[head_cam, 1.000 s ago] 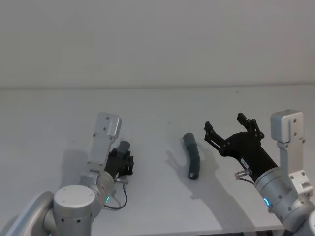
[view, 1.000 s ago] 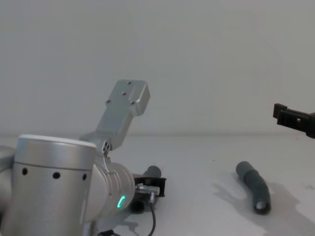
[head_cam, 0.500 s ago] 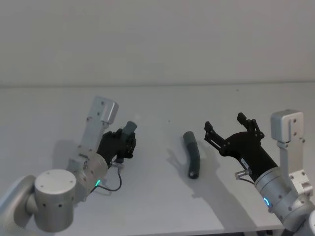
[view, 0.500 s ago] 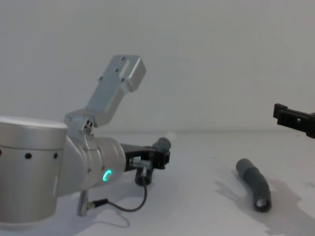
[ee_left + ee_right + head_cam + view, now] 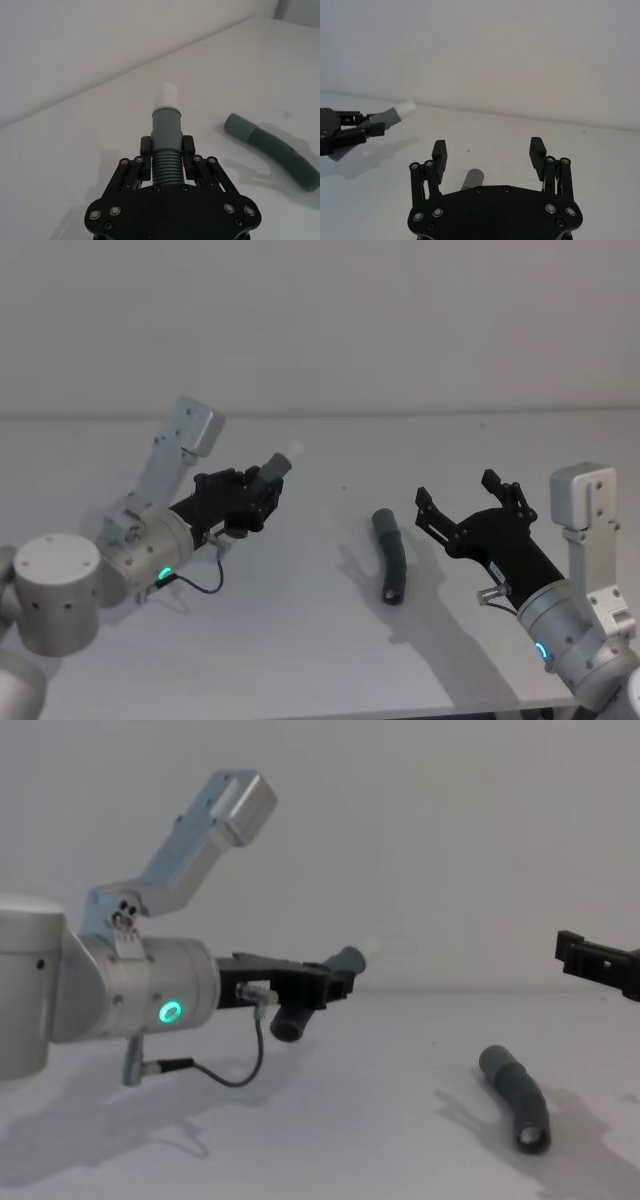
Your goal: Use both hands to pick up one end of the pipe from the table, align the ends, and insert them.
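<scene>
Pipe came as two pieces, well apart. The first piece (image 5: 268, 478) was clamped in the left hand (image 5: 262, 495), whose fingers were closed on its ribbed part. Its white tip (image 5: 292, 453) pointed far and right, held clear of the surface (image 5: 300, 640). The second piece (image 5: 391, 560) lay on the surface between the hands, untouched. The right hand (image 5: 456, 487) hovered just right of it, fingers spread wide and empty. Both pieces looked light and rubbery, likely to flex at the ribs. The lying one seemed best pinched on its ribs close behind the smooth cuff (image 5: 382, 521) at its far end, where it should bend least.
</scene>
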Robot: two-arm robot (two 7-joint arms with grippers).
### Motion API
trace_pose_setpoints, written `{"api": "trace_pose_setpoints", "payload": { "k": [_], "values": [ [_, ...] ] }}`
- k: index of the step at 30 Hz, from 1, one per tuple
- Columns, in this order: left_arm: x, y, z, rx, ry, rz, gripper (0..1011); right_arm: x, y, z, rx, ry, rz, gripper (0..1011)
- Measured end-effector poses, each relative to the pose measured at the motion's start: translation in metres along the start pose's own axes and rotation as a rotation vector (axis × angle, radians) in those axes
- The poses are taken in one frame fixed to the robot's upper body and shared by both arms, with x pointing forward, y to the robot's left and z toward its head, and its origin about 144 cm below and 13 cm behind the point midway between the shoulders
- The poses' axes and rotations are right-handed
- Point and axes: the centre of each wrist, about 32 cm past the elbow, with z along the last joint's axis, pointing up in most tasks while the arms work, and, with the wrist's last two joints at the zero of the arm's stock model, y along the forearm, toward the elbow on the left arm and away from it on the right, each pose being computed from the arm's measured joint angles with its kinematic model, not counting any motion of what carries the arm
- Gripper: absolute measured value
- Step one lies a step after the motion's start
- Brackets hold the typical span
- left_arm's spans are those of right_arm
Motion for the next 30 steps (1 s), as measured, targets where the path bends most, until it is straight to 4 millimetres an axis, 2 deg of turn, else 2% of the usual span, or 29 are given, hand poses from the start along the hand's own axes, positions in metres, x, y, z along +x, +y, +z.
{"api": "trace_pose_setpoints", "payload": {
  "k": [4, 6, 10, 19, 22, 27, 30],
  "values": [
    [0.011, 0.002, 0.004, -0.004, -0.013, -0.044, 327, 0.000, 0.000, 0.000, 0.000, 0.000, 0.000, 1002],
    [0.023, 0.005, 0.008, -0.005, -0.025, -0.093, 327, 0.000, 0.000, 0.000, 0.000, 0.000, 0.000, 1002],
    [0.031, 0.007, 0.011, -0.006, -0.031, -0.135, 327, 0.000, 0.000, 0.000, 0.000, 0.000, 0.000, 1002],
    [0.076, 0.019, 0.030, 0.023, -0.067, -0.318, 327, 0.000, 0.002, 0.002, -0.009, 0.006, 0.008, 1002],
    [0.082, 0.022, 0.033, 0.030, -0.069, -0.350, 327, 0.001, 0.004, 0.003, -0.020, 0.014, 0.018, 1002],
    [0.106, 0.029, 0.045, 0.067, -0.085, -0.449, 327, 0.001, 0.008, 0.007, -0.046, 0.030, 0.040, 1002],
    [0.112, 0.031, 0.048, 0.077, -0.089, -0.473, 327, 0.001, 0.010, 0.008, -0.062, 0.038, 0.049, 1002]
  ]
}}
